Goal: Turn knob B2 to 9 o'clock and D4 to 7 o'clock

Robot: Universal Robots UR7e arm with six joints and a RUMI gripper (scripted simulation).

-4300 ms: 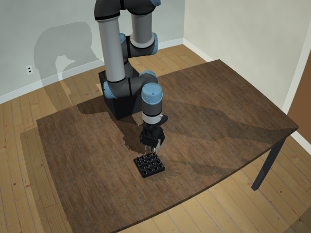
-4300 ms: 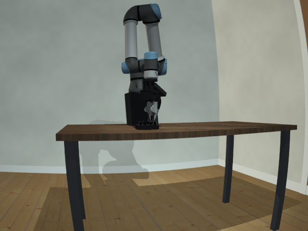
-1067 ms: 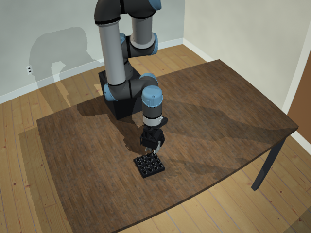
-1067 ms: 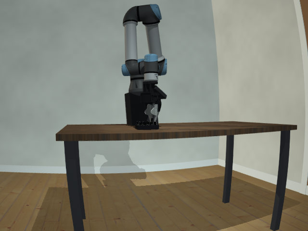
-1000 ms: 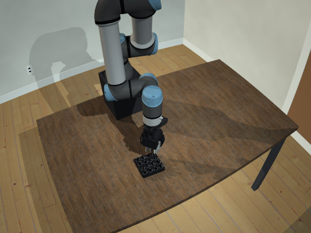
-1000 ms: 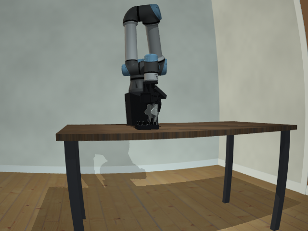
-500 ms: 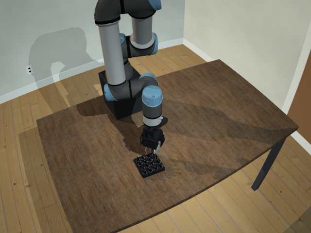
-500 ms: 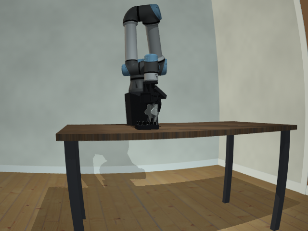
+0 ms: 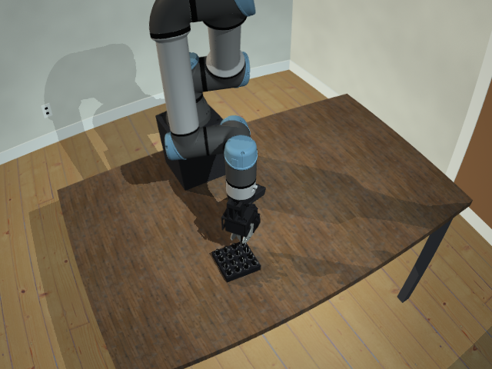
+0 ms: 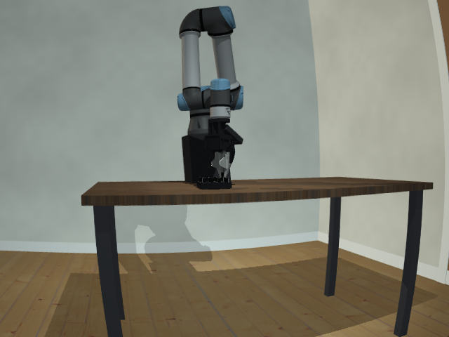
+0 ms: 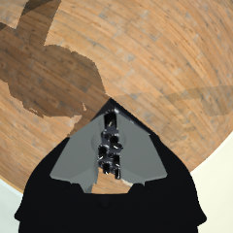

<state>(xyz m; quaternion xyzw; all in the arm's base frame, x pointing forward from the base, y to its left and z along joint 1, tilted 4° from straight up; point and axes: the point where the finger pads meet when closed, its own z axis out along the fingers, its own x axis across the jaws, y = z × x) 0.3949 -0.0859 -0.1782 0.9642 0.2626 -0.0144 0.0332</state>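
Note:
The black knob box (image 9: 236, 262) lies on the wooden table in front of the arm's base; it also shows in the exterior view (image 10: 214, 182). My gripper (image 9: 241, 239) points straight down onto the box's far right part and is shut on one knob there. In the wrist view the grey fingers frame a column of small black knobs (image 11: 109, 150), with one knob pinched between them. I cannot tell which row and number this knob has. In the exterior view the gripper (image 10: 222, 170) reaches down to the top of the box.
The arm's black base block (image 9: 191, 158) stands on the table behind the box. The table's front edge (image 9: 317, 305) runs a short way in front of the box.

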